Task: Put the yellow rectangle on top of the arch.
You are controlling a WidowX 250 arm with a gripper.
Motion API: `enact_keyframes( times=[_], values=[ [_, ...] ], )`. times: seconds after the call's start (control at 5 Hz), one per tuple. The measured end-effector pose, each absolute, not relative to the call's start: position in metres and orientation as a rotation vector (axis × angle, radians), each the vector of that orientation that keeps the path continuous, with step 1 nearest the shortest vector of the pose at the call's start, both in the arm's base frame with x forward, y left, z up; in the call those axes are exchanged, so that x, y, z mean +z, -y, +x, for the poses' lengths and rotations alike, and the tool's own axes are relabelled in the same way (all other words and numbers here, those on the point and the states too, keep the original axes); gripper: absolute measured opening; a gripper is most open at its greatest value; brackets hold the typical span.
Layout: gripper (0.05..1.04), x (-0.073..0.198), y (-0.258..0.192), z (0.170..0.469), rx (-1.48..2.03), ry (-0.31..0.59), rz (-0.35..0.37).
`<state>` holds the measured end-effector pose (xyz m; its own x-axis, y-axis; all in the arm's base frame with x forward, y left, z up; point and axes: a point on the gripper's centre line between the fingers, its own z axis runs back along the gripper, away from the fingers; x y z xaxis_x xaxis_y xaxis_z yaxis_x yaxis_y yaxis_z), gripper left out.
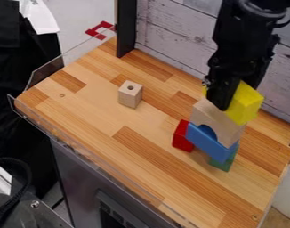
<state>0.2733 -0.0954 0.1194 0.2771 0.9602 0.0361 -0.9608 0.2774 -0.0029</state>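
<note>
A small pale wooden cube with a hole [130, 94] stood on the striped wooden tabletop [94, 111], well apart from the stack. Farther right, a red block [182, 136] sat under the left part of a long blue block [210, 143], which sloped down to the right. The natural wooden arch [205, 115] stood above the blue piece, and the black two-finger gripper [224, 105] hung over the arch, closed, as it looked, on the middle of the yellow rectangular block [246, 103]. A green block [222, 163] lay beneath the blue one's right part. The yellow block was right at the arch's top; whether its weight rested there could not be told. Doing this well seemed to call for lining it up lengthwise, lowering it gently until it sat flat, then opening slowly and rising straight up, since a sideways nudge could have toppled the stack.
</note>
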Motion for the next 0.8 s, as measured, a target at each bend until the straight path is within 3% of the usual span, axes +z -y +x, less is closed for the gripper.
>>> enact_keyframes(
  times=[0.8],
  values=[
    [0.588,0.101,0.097,0.270,1.356,0.018,0.018]
  ],
)
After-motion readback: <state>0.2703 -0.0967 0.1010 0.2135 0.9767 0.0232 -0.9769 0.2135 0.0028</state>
